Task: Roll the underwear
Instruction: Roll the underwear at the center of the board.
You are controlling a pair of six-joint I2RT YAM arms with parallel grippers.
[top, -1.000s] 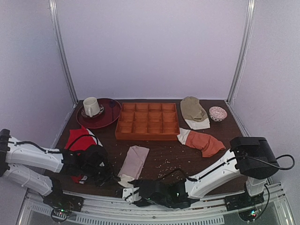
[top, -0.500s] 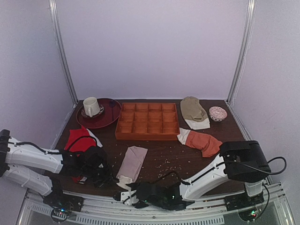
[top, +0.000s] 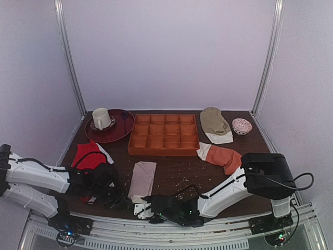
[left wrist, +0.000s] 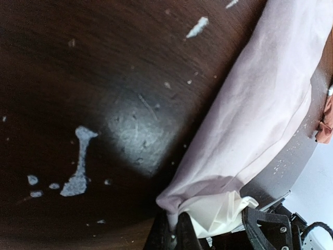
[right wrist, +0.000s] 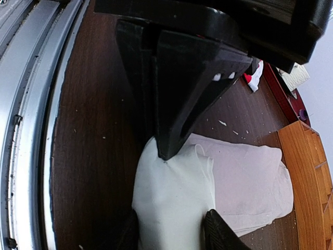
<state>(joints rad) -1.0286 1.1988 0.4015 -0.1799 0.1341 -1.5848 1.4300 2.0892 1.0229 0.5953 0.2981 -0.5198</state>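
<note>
Dark, crumb-flecked table (top: 177, 164): the underwear (top: 141, 179) lies flat, its waistband end between the half-open jaws of my right gripper (right wrist: 171, 234). My left gripper (right wrist: 164, 152) pinches its corner. I'd close squarely, then roll away evenly.

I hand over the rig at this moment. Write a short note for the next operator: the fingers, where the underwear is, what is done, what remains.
Left gripper: shut, tip at the edge of the white waistband; whether it pinches cloth is unclear.
Right gripper: open, its fingers on either side of that waistband end.
The underwear: a long folded strip, flat on the table, waistband end at the near edge.
Done: folding.
Left: rolling, not yet begun; probably start from the waistband end.
</note>
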